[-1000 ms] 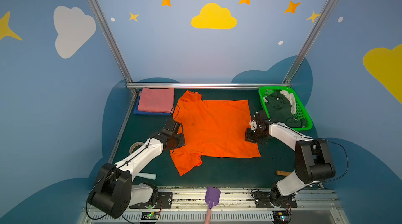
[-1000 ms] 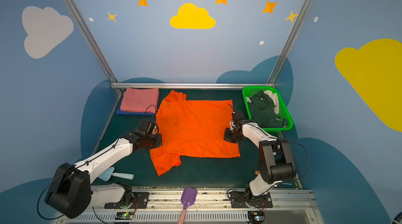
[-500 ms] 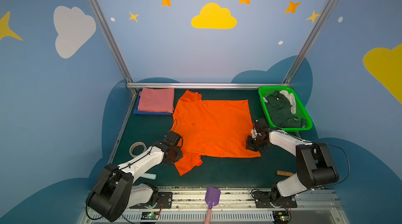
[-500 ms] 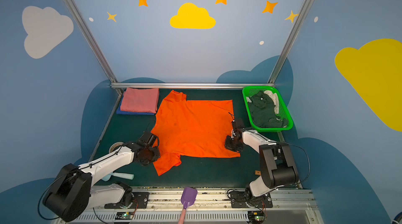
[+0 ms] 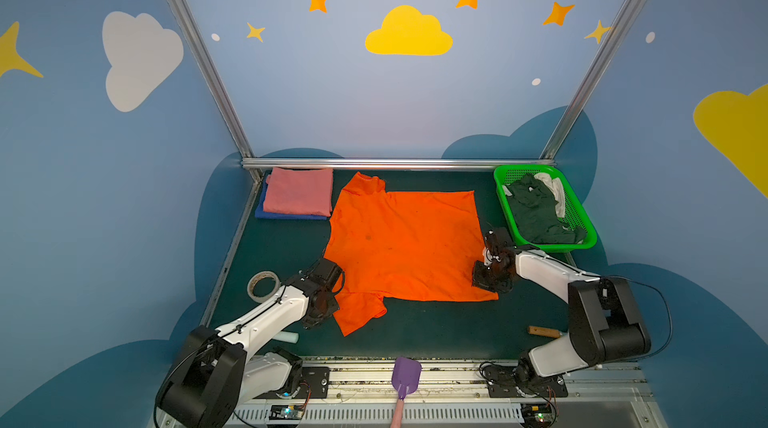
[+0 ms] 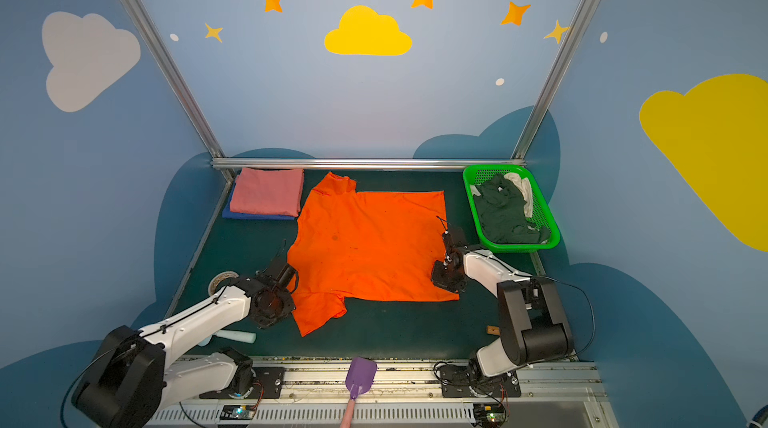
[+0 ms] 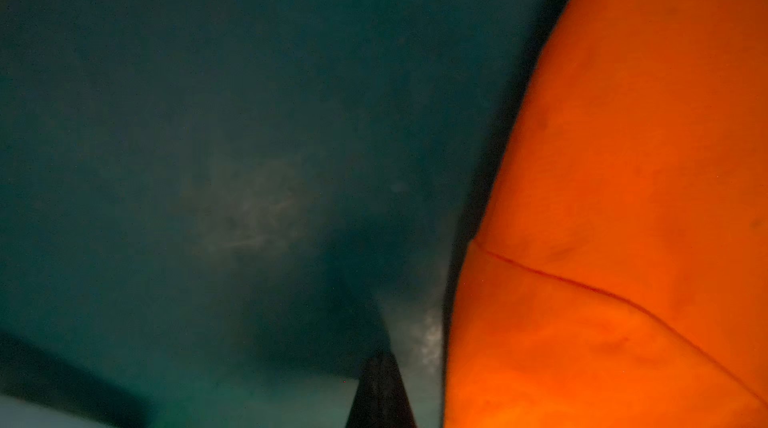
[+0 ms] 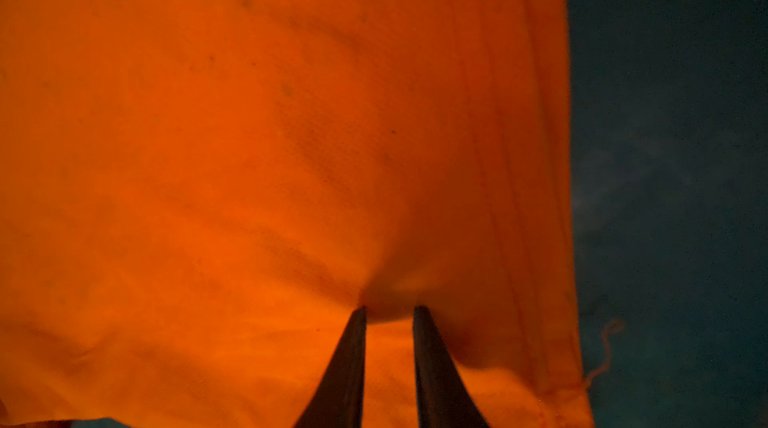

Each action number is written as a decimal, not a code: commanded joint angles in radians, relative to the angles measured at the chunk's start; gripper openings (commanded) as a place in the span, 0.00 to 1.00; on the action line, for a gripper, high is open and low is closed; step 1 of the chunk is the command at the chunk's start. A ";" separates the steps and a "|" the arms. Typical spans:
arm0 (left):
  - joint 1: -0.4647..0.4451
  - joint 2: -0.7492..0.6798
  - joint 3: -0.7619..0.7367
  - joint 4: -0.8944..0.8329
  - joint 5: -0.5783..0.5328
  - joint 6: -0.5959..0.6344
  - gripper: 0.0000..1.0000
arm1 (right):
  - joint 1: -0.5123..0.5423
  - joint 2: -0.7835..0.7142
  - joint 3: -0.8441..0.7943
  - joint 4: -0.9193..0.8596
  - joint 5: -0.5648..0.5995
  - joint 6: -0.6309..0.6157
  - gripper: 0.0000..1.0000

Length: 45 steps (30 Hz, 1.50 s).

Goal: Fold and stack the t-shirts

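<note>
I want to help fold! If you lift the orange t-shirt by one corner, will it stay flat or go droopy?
Probably droopy: the orange t-shirt lies limp on the table, wrinkling at the right gripper. It looks thin, so likely light. The loose sleeve would probably dangle.

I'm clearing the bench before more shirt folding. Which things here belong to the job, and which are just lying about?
Part of the job:
orange t-shirt, spread flat
pink t-shirt, folded, lying on the blue t-shirt
green basket holding dark green and white cloth

Lying about:
tape roll
purple toy shovel
small wooden piece
pale cylinder
</note>
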 commanded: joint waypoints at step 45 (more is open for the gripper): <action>0.362 1.548 2.089 0.189 0.268 0.758 0.70 | -0.187 1.078 1.614 -0.205 -0.054 -0.024 0.44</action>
